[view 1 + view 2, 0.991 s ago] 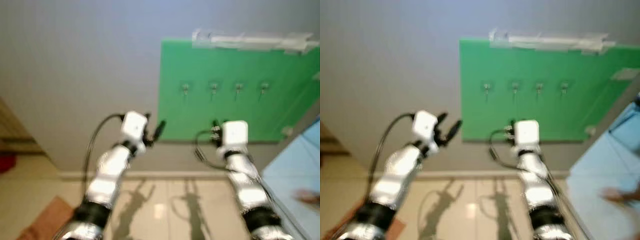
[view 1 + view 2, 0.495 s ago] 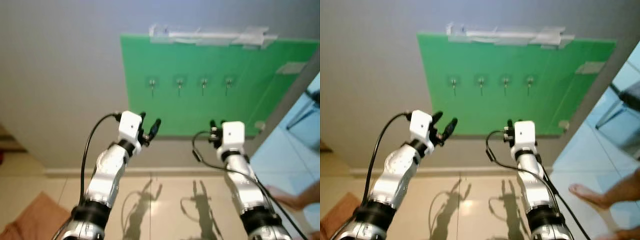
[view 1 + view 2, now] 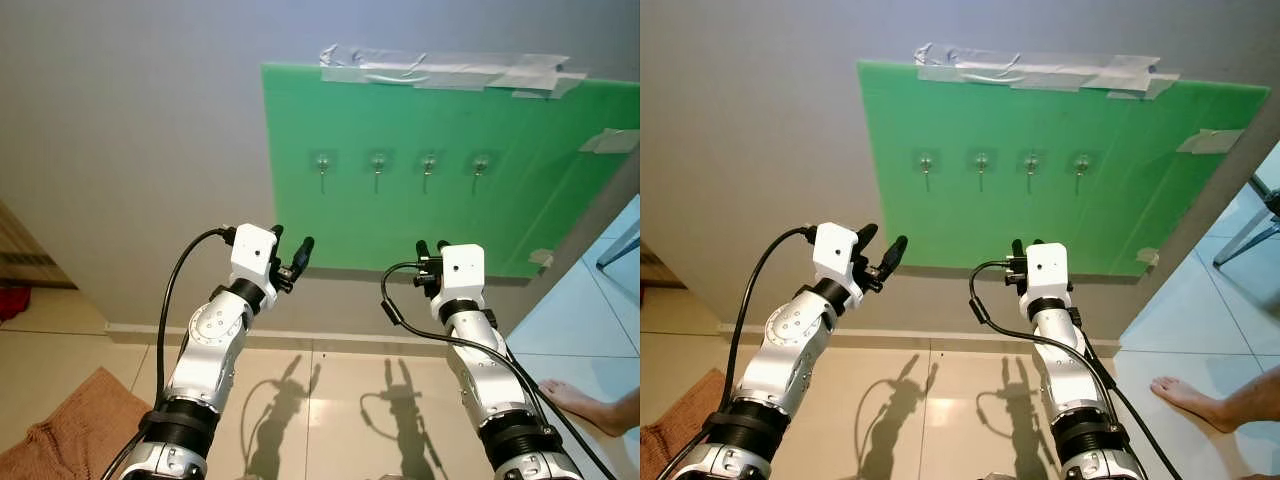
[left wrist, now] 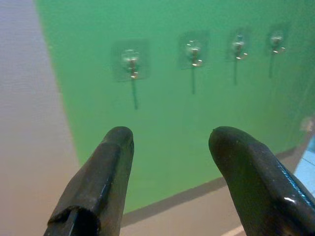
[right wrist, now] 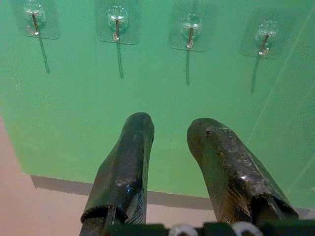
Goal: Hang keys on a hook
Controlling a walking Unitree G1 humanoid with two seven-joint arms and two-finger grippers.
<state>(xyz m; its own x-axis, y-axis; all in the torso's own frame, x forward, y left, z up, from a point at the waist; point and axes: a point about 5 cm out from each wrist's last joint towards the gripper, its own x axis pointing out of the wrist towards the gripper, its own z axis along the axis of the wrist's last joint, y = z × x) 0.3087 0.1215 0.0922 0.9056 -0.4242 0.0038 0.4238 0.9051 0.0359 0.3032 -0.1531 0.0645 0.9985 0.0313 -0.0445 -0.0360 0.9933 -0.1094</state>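
**Before the green board, hooks bare and no keys in hand**

Below the green board [image 3: 440,170], I hold the left gripper [image 3: 291,254] and right gripper [image 3: 431,250] parted and empty; four hooks [image 3: 401,165] carry nothing, and keys are not to be seen—everything remains.

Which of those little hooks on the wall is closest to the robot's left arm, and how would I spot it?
Find the green board taped to the grey wall. Across its upper half runs a row of four small clear stick-on hooks. The leftmost hook is the one: it sits nearest the board's left edge, above the left end effector.
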